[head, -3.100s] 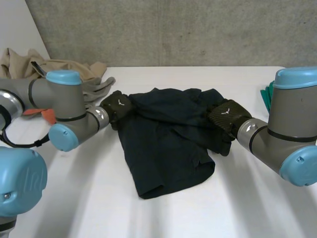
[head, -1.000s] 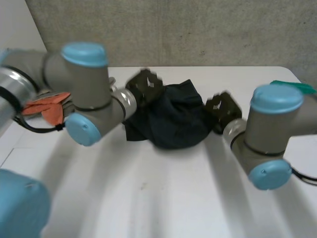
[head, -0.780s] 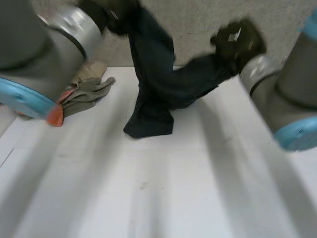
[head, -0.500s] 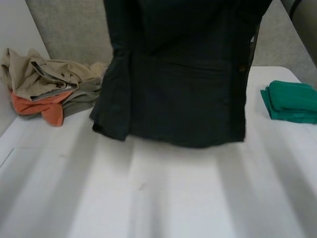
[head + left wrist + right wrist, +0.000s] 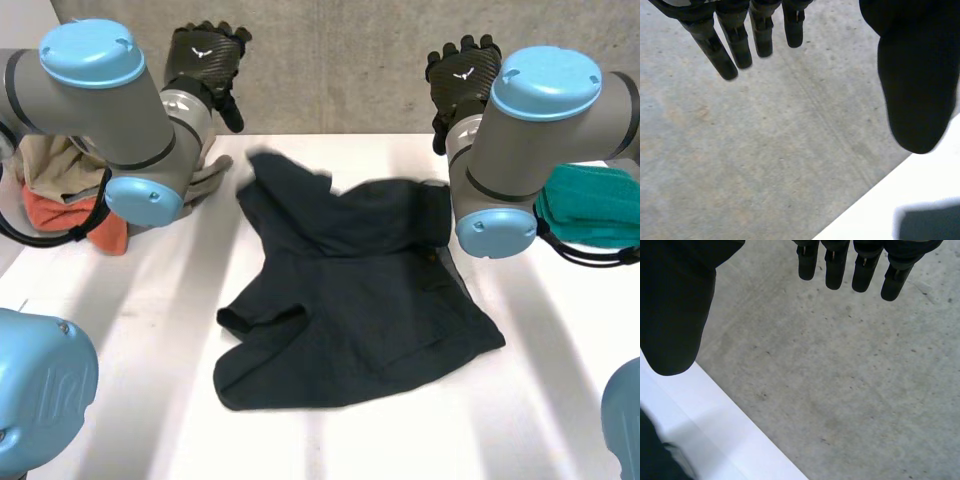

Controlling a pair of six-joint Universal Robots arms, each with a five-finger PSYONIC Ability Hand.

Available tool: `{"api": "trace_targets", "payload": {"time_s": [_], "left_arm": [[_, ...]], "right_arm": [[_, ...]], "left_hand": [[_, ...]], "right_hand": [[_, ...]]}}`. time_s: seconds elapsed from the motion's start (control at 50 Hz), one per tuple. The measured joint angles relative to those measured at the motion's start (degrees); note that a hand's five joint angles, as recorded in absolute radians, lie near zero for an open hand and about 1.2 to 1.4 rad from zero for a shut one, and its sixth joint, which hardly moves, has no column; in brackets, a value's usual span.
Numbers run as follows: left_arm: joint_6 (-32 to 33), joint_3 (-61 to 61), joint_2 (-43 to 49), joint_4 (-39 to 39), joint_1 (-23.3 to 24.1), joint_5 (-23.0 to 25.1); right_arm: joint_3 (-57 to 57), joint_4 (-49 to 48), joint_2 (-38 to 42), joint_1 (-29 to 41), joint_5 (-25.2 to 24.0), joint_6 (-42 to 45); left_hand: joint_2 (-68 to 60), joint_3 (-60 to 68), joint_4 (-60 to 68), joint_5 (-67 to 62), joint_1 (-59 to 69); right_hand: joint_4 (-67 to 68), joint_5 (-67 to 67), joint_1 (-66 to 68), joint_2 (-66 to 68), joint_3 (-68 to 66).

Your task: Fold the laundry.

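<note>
Head view: dark garment lies rumpled, partly spread on table.

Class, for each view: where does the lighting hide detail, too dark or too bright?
Head view: the dark garment shows few folds on the white table, no glare. Left wrist view: the left hand is a near-black silhouette against the grey wall. Right wrist view: the right hand likewise; the table edge reads bright white.

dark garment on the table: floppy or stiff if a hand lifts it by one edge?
Probably floppy: the dark garment lies rumpled with folds and a turned-over edge, so it would likely drape and bunch. It seems light, thin cloth lying low on the table. Pushed, it would likely wrinkle, not slide whole.
</note>
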State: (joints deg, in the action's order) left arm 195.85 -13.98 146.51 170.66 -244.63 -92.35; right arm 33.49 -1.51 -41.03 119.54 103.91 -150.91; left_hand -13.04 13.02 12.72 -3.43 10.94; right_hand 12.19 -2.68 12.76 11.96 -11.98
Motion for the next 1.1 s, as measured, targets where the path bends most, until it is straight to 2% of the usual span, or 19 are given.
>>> {"api": "trace_targets", "payload": {"time_s": [0.08,0.2,0.24,0.36,0.42,0.44,0.5,0.56,0.7,0.76,0.8,0.84,0.86,0.88,0.92,1.1], "left_arm": [[-0.11,-0.84,-3.11,-2.89,0.45,-2.96],[0.31,-15.1,-14.39,-4.71,1.7,-4.52],[1.35,-24.62,-20.38,-4.74,2.58,-3.23],[4.37,-44.32,-31.19,-4.85,5.13,1.38],[5.8,-52.72,-35.01,-5.02,6.85,3.26],[6.62,-57.74,-37.09,-5.08,8.15,4.2],[7.94,-66.98,-40.5,-5.17,10.92,5.49],[8.7,-75.13,-42.71,-5.28,14.02,6.12],[8.47,-82.93,-42.24,-5.38,17.99,5.31],[8.3,-83.73,-41.41,-5.03,18.0,4.46],[8.3,-83.87,-41.04,-4.59,17.55,3.91],[8.42,-83.88,-40.72,-3.68,16.73,3.16],[8.57,-83.86,-40.59,-3.04,16.27,2.74],[8.74,-83.83,-40.5,-2.52,15.94,2.4],[9.42,-83.76,-40.2,-1.14,15.2,1.52],[16.72,-84.34,-36.92,3.38,14.2,-2.33]], "right_arm": [[1.47,2.44,-2.13,-0.32,-0.58,0.69],[8.95,12.35,-9.82,-1.9,-8.36,1.59],[15.1,19.63,-14.77,-3.16,-14.23,3.2],[27.31,31.35,-21.86,-5.71,-22.33,8.17],[33.27,34.25,-24.0,-6.97,-24.51,10.65],[37.42,34.82,-25.24,-7.86,-25.78,12.09],[45.06,33.1,-27.12,-9.51,-27.95,13.96],[53.56,26.49,-28.72,-11.27,-30.28,14.91],[65.78,8.8,-29.34,-12.91,-32.71,14.73],[68.37,3.71,-28.99,-13.1,-32.91,14.2],[69.39,1.24,-28.73,-13.23,-32.94,13.64],[70.3,-1.57,-28.36,-13.44,-32.92,12.62],[70.56,-2.65,-28.17,-13.51,-32.84,12.08],[70.72,-3.43,-28.0,-13.55,-32.76,11.63],[70.91,-4.87,-27.6,-13.56,-32.49,10.61],[70.71,-5.6,-27.61,-12.51,-30.66,8.75]], "left_hand": [[1.15,-1.04,-1.27,0.61,0.0],[1.18,-1.04,-1.27,0.61,0.0],[1.24,-1.04,-1.26,0.6,0.0],[0.23,-0.5,-0.05,0.39,1.16],[-5.51,4.84,5.45,-4.68,7.63],[-12.01,11.89,12.47,-11.73,15.71],[-16.91,16.87,17.42,-16.72,20.74],[-24.87,24.79,25.23,-24.29,27.58],[-22.28,22.48,22.3,-21.7,24.46],[-19.14,19.13,19.08,-18.23,21.06],[-16.85,16.95,17.0,-16.04,18.85],[-13.69,13.7,13.39,-12.53,15.45],[-12.55,12.56,12.18,-11.35,14.58],[-12.31,12.31,11.92,-11.11,14.54],[-12.3,12.31,11.92,-11.11,14.54],[-12.3,12.31,11.92,-11.11,14.54]], "right_hand": [[-0.31,0.0,0.0,-0.02,0.09],[-0.31,0.0,0.0,-0.02,0.09],[-0.31,0.0,0.0,-0.02,0.09],[3.08,-3.03,2.09,3.39,-3.43],[9.68,-9.63,8.91,9.93,-10.1],[15.77,-15.62,15.5,15.99,-16.08],[19.37,-19.04,18.97,19.64,-19.52],[19.54,-19.19,18.87,19.78,-19.75],[19.41,-17.92,18.77,19.62,-19.55],[19.47,-18.18,18.87,19.64,-19.61],[24.1,-22.88,23.54,24.4,-24.34],[36.29,-35.72,36.29,38.12,-37.71],[47.59,-46.87,44.33,49.31,-47.89],[51.21,-50.31,46.89,52.62,-51.44],[55.62,-53.95,48.6,55.47,-55.45],[56.17,-54.22,48.59,55.47,-55.87]]}}
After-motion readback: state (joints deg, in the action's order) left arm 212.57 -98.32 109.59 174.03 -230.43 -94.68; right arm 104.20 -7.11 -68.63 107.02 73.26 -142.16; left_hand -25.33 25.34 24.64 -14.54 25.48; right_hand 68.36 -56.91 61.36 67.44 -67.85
